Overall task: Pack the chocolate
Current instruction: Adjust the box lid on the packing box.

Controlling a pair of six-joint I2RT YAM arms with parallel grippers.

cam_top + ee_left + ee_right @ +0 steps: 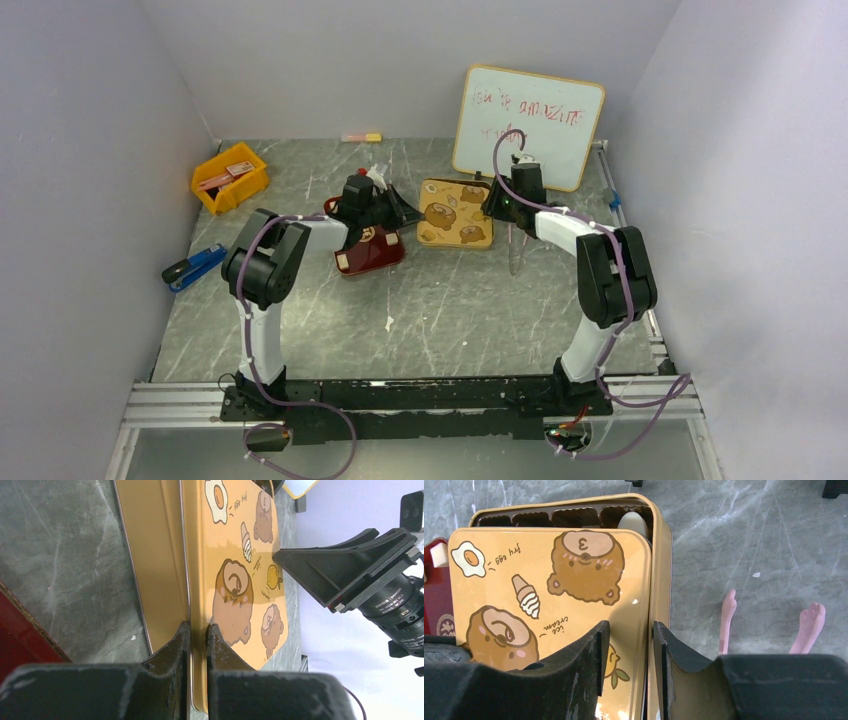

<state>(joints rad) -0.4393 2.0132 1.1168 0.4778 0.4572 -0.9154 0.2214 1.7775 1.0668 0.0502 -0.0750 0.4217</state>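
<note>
The gold tin (455, 213) with bear pictures lies mid-table, its lid (549, 595) shifted off the base (663, 555). The uncovered strip shows brown cups and one pale chocolate piece (631, 524). Another pale piece (438, 554) sits on the dark red tray (370, 252) left of the tin. My left gripper (198, 627) is shut on the lid's thin rim (240, 545). My right gripper (629, 627) stands open, straddling the lid's right edge and the tin's right wall. Other chocolate is hidden.
Pink tongs (726, 620) lie on the table right of the tin. A yellow bin (230, 178) and a blue tool (193, 266) are at the left. A whiteboard (528, 125) leans on the back wall beside a small marker (361, 137).
</note>
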